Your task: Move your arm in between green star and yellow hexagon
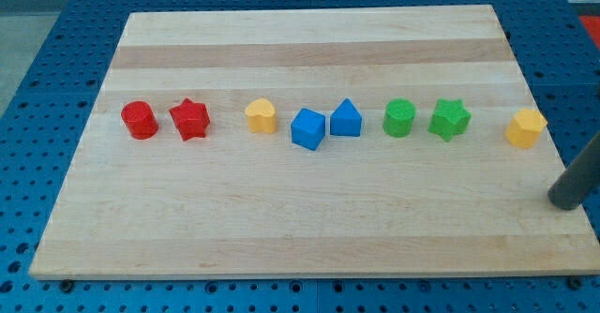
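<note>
Camera view, single frame. Wooden board on a blue pegboard table. Blocks in a rough row across the board, from the view's left: red cylinder, red star, yellow heart-like block, blue cube, blue triangular block, green cylinder, green star, yellow hexagon.

My tip is at the view's right edge, on the board's right border, below and right of the yellow hexagon, near it but apart. The rod has no jaws; nothing to open or close, and it touches no block.

Target gap: bare wood between green star and yellow hexagon, both undisturbed.

Progress, judged: not yet done. The tip sits outside the gap. What remains is travel toward the view's upper left, passing below the hexagon without nudging it, then stopping between the two.
</note>
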You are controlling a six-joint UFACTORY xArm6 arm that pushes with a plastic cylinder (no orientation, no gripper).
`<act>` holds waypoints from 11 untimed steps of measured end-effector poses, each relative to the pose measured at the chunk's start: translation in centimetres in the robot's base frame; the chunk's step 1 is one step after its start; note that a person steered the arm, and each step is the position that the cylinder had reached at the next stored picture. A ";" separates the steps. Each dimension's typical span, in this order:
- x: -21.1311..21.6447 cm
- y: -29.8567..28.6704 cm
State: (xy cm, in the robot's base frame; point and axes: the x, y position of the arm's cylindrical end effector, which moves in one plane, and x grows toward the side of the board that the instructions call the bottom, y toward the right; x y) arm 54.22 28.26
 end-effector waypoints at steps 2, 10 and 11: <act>-5.9 -1.5; -4.1 -0.2; -2.4 -0.2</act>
